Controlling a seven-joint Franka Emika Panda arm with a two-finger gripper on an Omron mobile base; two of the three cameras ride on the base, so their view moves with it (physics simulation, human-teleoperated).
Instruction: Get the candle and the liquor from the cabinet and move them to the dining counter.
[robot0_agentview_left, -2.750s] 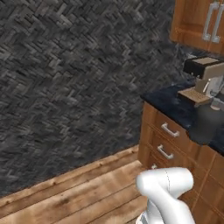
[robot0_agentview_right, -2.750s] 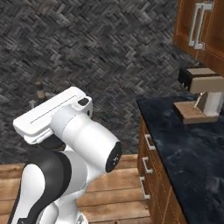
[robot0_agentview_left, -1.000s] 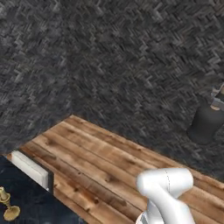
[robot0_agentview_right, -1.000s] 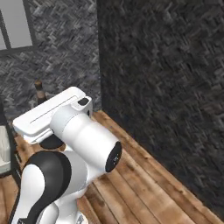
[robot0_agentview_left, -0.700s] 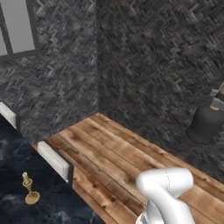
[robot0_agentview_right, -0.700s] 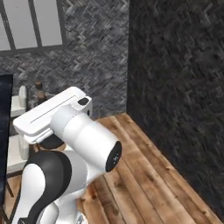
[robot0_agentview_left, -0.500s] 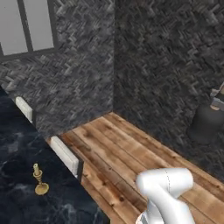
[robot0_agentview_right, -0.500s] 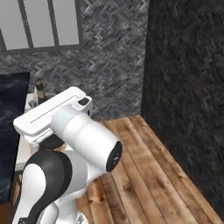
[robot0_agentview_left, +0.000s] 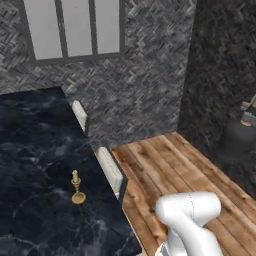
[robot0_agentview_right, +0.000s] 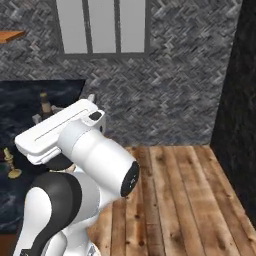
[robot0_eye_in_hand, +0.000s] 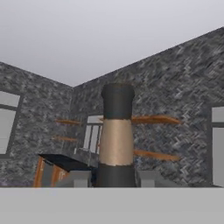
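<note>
One candle on the dining counter; two stools at its three o'clock edge; one liquor bottle.

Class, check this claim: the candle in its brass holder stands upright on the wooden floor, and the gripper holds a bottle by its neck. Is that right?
Not quite. The candle stands upright on the dining counter, not on the wooden floor; the left base view shows it on the black marble slab. The rest holds: in the hand view the gripper is closed on the liquor bottle's neck.
</note>
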